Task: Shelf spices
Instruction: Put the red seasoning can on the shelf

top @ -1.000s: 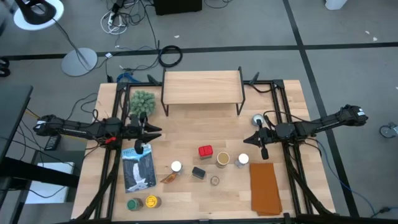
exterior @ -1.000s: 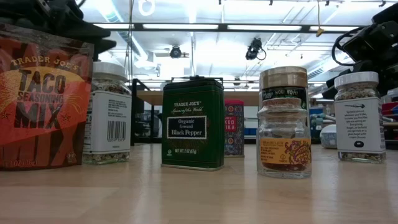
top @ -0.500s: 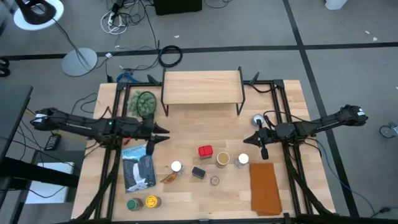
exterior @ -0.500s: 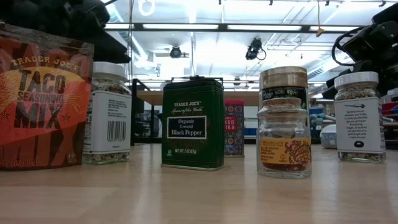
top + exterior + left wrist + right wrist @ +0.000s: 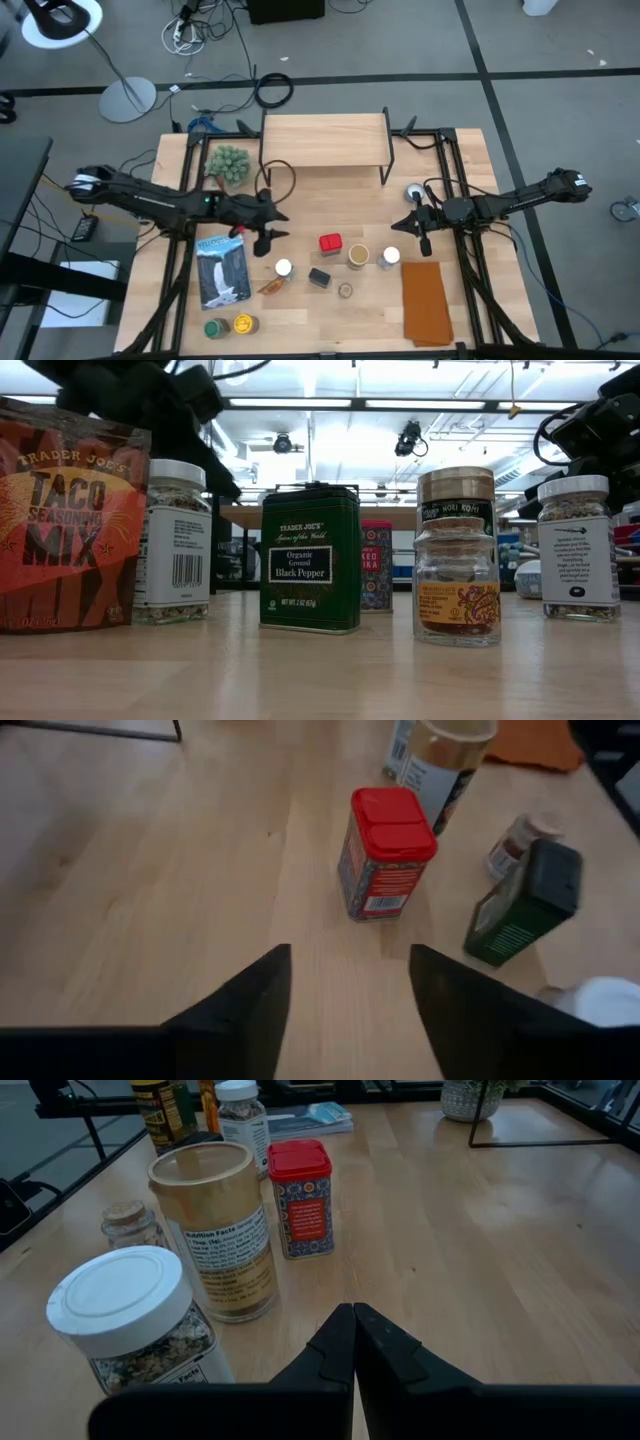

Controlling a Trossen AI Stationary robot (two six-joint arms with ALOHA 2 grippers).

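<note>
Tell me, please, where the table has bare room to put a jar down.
Bare wood lies between the shelf and the red tin, and the shelf top is bare too. The jars beside the red tin are crowded, from the white-lidded jar to the orange cloth. The left tool hangs open nearby.

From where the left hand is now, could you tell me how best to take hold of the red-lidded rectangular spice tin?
Grip the red-lidded rectangular spice tin across its flat side walls below the lid, probably coming from above: it stands upright with free table around it. The open left hand already faces it.
</note>
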